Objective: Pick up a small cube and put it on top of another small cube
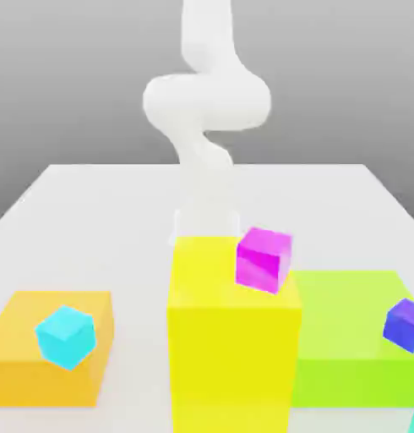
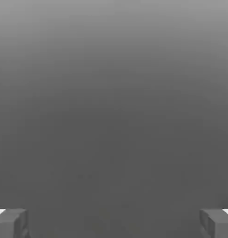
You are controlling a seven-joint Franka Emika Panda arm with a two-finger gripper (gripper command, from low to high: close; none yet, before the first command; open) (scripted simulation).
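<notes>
Nothing done yet, I think. My gripper (image 2: 114,223) has its fingers (image 2: 11,223) wide apart w/ nothing between them. The small cube (image 1: 405,324) sits on the green block (image 1: 345,338), at about 4 o'clock in the exterior view. Pick & stack both left.

A wide white desk (image 1: 92,194) stretches away from me, its far edge straight and clean. Behind it there is only a plain grey backdrop, paler above and darker lower down. The light is soft and even, making faint shadows.
</notes>
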